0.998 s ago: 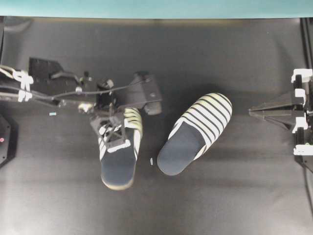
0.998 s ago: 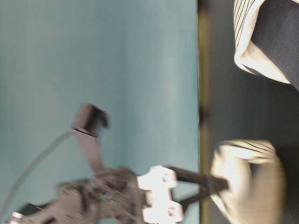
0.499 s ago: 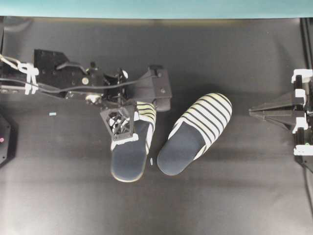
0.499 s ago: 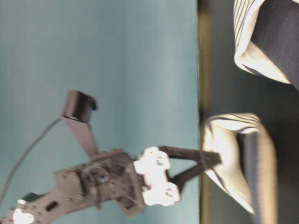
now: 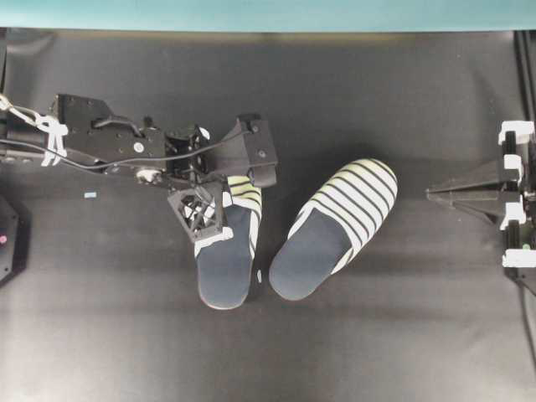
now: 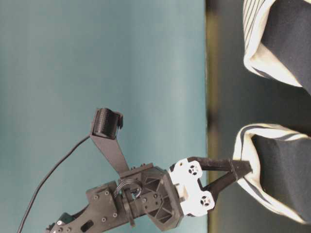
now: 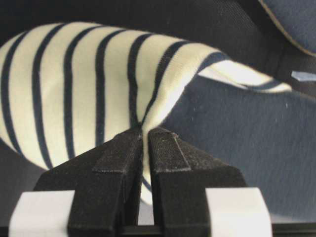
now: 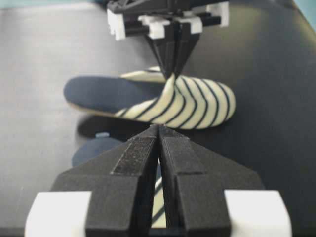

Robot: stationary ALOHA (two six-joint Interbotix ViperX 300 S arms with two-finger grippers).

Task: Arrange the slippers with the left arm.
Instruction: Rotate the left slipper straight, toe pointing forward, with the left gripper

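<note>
Two striped slippers are side by side mid-table, the right one on the black mat, the left one held just above it. The left slipper (image 5: 226,260) points its toe to the back; the right slipper (image 5: 335,230) angles toward the back right. My left gripper (image 5: 216,224) is shut on the left slipper, pinching the rim of its striped toe cover (image 7: 84,84). The pinch shows close up at the left gripper (image 7: 145,132) and from the side at table level. My right gripper (image 5: 431,192) rests at the right edge, shut and holding nothing, well apart from the slippers.
A small pale scrap (image 5: 260,275) lies between the two heels. Another tiny scrap (image 5: 90,195) sits on the mat at the left. A teal wall (image 5: 268,12) runs along the back edge. The left arm's body (image 5: 109,142) stretches in from the left.
The left gripper has carried the left slipper to the right, closer to the other slipper, and turned it straighter. The right arm has stayed still.
</note>
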